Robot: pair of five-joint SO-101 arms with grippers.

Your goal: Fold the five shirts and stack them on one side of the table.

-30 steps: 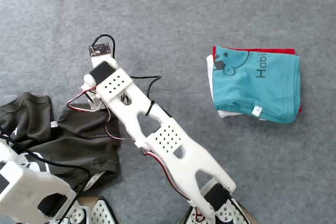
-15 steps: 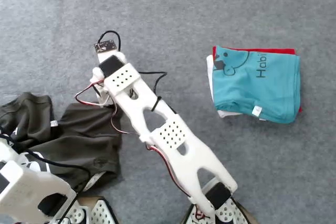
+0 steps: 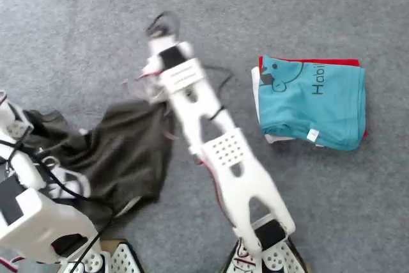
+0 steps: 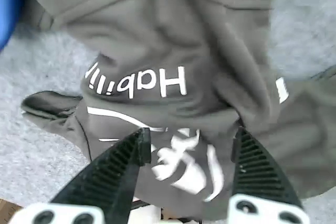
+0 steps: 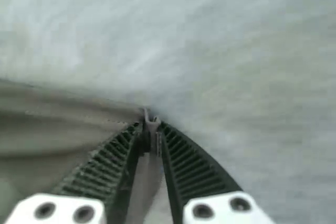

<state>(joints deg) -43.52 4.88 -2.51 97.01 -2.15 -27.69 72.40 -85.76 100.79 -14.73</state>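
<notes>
A dark olive shirt (image 3: 121,158) with white print lies crumpled at the front left of the grey table. My right gripper (image 3: 155,94) holds its far edge up, and the right wrist view has the gripper (image 5: 150,127) shut on a thin fold of olive shirt (image 5: 47,129). My left arm (image 3: 19,164) stands at the left edge over the shirt's other end. In the left wrist view my left gripper (image 4: 191,135) is open, fingers wide apart just above the printed shirt (image 4: 173,51). A folded stack sits at the right, with a teal shirt (image 3: 313,103) on top.
Under the teal shirt, a red shirt (image 3: 332,62) and a white one (image 3: 255,87) peek out of the stack. Both arm bases (image 3: 262,254) stand at the table's front edge. Bare grey table (image 3: 287,17) stretches along the back and the front right.
My right arm has swung toward the back and right with the olive shirt's edge, dragging the shirt toward the table's middle. My left arm has come up over the shirt's left end.
</notes>
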